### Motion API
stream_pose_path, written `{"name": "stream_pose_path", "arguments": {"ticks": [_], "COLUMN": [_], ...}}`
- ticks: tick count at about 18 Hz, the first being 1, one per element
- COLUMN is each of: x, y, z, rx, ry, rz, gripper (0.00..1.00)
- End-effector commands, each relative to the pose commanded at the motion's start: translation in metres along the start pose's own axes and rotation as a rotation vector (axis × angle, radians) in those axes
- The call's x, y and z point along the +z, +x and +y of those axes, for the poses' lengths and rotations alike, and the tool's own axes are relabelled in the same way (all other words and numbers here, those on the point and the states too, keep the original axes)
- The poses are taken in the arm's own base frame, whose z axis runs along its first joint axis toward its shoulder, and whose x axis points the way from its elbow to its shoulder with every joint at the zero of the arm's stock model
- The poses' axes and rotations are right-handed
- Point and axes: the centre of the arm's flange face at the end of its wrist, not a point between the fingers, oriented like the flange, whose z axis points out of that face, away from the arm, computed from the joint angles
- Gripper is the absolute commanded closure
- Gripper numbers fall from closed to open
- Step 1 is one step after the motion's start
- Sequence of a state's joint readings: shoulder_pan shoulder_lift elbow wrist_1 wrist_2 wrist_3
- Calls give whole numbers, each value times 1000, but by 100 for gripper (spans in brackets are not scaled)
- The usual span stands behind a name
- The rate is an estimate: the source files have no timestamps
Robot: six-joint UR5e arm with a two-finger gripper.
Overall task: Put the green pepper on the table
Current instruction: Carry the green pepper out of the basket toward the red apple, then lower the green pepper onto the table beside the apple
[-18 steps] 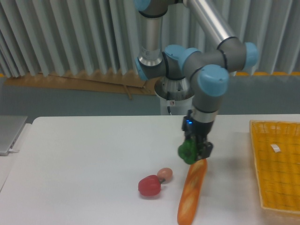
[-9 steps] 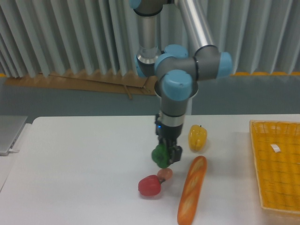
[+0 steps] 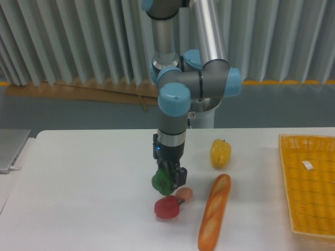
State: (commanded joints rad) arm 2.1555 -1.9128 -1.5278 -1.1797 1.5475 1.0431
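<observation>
Glossy green pepper hangs above the white table.

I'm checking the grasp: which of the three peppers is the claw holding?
The green pepper, gripped in the claw just above the red pepper. The red one and the yellow pepper both sit on the table.

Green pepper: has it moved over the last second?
Yes. The green pepper, held in the gripper, went left, from above the baguette to above the red pepper.

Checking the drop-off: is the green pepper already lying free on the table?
No, the claw is shut on the green pepper, holding it just above the red pepper.
</observation>
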Motion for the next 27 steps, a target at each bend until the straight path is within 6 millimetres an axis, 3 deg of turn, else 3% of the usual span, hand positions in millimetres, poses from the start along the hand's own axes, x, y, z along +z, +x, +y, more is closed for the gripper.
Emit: {"name": "stream_pose_path", "arguments": {"ticks": [4,7,12,16,21,27], "x": [-1,12,14,20,47,67], "y": [21,46,60,66,83,83], "z": [-17,-29,-14,-10,-24,-27], "rx": [37,84,254,276,311,317], "ry": [-25,-39,-45,-54,-96,-138], "rz": [-14,12,34,52,76,91], "gripper": [41,42,41,41,41,41]}}
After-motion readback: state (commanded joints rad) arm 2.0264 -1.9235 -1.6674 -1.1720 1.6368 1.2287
